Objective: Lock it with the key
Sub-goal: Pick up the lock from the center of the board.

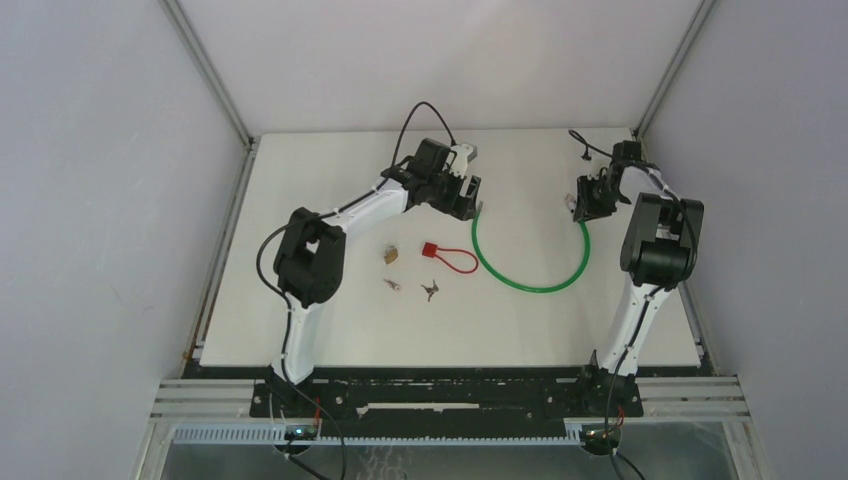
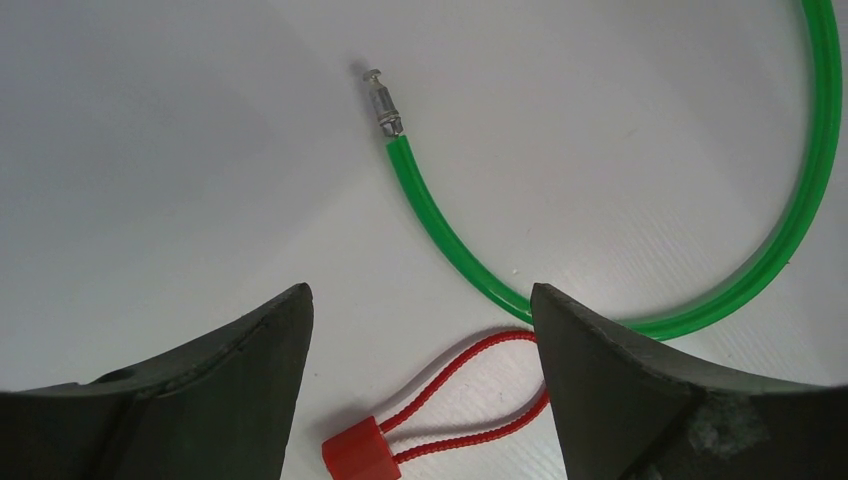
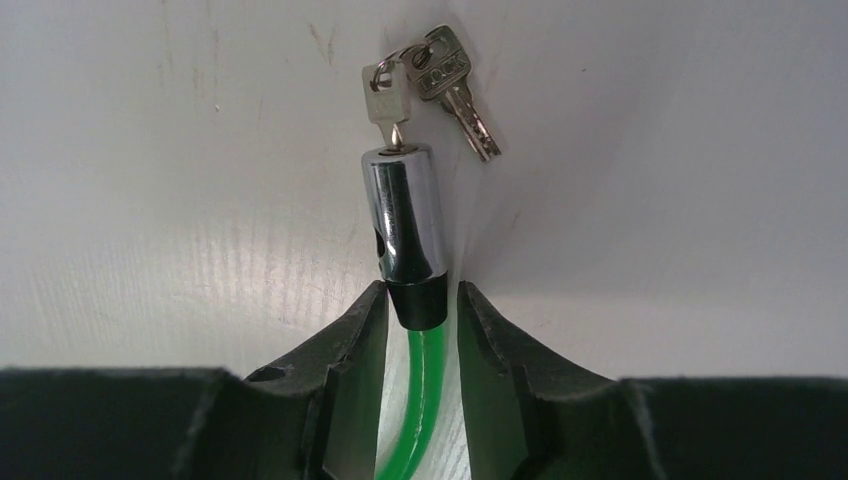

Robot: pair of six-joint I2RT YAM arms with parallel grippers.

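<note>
1. Lock (image 1: 530, 285), top view: its green cable curves across the bench (image 1: 300, 200) between the arms. The left hand (image 1: 462, 195) is at 1 end and the right hand (image 1: 585, 200) at the other. A red loop (image 1: 450, 257) and loose keys (image 1: 430, 291) lie nearby.
2. Left wrist: the left hand (image 2: 420, 300) is spread and empty, hovering near the bare pin (image 2: 382, 100), probably ready to pick it up.
3. Right wrist: the right hand (image 3: 422, 300) is open around the chrome barrel's black collar, probably to steady it. 1 key (image 3: 385, 95) sits in the keyhole, and a spare (image 3: 455, 85) hangs from its ring.
</note>
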